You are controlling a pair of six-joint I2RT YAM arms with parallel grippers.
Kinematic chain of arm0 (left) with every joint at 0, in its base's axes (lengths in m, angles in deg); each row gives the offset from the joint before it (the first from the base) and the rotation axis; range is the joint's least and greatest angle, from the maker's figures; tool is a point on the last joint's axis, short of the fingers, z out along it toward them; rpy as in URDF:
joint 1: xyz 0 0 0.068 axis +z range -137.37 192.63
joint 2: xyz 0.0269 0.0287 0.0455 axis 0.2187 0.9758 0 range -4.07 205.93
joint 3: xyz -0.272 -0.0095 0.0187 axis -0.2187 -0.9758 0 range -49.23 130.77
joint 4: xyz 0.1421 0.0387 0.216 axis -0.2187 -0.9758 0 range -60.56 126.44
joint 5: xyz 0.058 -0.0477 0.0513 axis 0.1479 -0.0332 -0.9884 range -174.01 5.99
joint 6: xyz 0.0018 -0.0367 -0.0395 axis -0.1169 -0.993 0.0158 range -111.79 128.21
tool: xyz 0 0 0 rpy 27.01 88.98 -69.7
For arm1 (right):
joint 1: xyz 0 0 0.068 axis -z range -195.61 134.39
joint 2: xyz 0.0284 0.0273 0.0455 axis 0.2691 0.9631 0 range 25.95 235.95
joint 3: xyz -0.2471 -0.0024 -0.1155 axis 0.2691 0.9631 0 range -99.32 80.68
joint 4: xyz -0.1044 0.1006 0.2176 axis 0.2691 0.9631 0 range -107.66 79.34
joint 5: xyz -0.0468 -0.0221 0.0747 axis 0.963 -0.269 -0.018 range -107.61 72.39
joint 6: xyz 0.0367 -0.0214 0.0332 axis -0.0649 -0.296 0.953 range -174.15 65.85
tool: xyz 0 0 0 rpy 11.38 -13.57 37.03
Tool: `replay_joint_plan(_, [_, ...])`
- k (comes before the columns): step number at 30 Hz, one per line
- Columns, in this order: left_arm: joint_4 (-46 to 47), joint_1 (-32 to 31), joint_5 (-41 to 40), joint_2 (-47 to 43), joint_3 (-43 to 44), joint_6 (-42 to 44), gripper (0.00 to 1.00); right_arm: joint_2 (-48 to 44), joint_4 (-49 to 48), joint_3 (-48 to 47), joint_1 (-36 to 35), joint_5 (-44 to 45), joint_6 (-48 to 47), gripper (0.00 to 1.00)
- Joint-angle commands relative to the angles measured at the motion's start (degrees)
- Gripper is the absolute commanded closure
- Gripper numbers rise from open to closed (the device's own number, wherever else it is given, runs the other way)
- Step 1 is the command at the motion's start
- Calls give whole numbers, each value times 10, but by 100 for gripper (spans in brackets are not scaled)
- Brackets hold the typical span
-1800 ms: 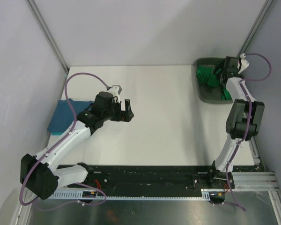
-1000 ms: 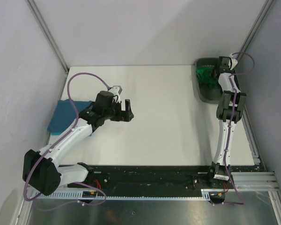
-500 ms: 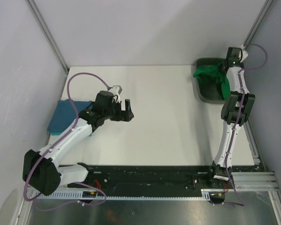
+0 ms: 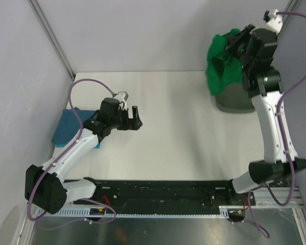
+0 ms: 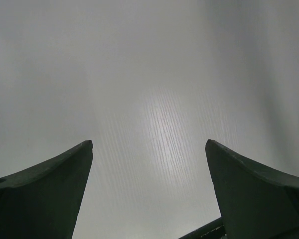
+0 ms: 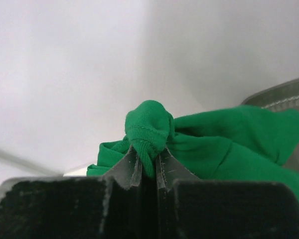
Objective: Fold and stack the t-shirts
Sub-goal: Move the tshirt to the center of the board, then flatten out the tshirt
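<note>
Spreading across most of the top view, the white table [image 4: 183, 132] carries everything else, with grey walls on its far and side edges. The right arm [image 4: 273, 122] reaches up and toward the far right corner, and the left arm [image 4: 74, 148] stretches low over the left half of the table. The green shirt [image 4: 222, 66] hangs in a crumpled bunch from the right gripper [image 4: 243, 48], high in front of the back wall. Its lower folds droop over the far left part of the tray [image 4: 234, 102]; whether they touch the tray cannot be told. The teal shirt [image 4: 66, 125] lies flat at the table's left edge, partly covered in this view by the left arm and well apart from the green one. The dark tray sits on the table by the right wall. In the right wrist view the gripper [image 6: 148, 162] is pinched tight on a rolled, stitched fold of the green shirt [image 6: 224, 144], which bulges above the fingertips and spills off to the right, with the tray's rim [image 6: 284, 92] behind it. The left gripper [image 4: 135, 118] hovers near the table's middle with its jaws spread wide. Its wrist view shows both fingers [image 5: 45, 189] far apart, nothing between them but bare table [image 5: 154, 74].
</note>
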Motion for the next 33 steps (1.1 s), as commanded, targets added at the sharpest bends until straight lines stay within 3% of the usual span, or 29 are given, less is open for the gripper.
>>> replay_joint_plan(1, [20,12,-2,-17,-3,12,1,-81,-15,121,-78,24,16,100])
replay_joint_plan(8, [22,15,0,-13,-7,8,0,-131,-55,314,-171,21,58,98])
replay_joint_plan(9, [22,15,0,-11,-7,6,1,-122,-53,328,-178,11,59,87])
replay_joint_plan(12, [22,15,15,-6,-10,-4,1,-81,-35,350,-185,-32,51,42])
replay_joint_plan(13, [21,15,25,-6,-13,-11,1,-69,-21,351,-186,-43,47,33])
replay_joint_plan(15, [21,15,41,-8,-24,-28,1,-58,6,353,-187,-46,37,20])
replay_joint_plan(17, [23,14,55,-12,-41,-46,0,-63,28,361,-187,-33,28,14])
replay_joint_plan(23, [50,-7,66,-34,-105,-109,1,-141,48,451,-180,-27,27,15])
replay_joint_plan(33, [80,-23,64,-35,-150,-162,1,-152,3,551,-266,-37,62,38])
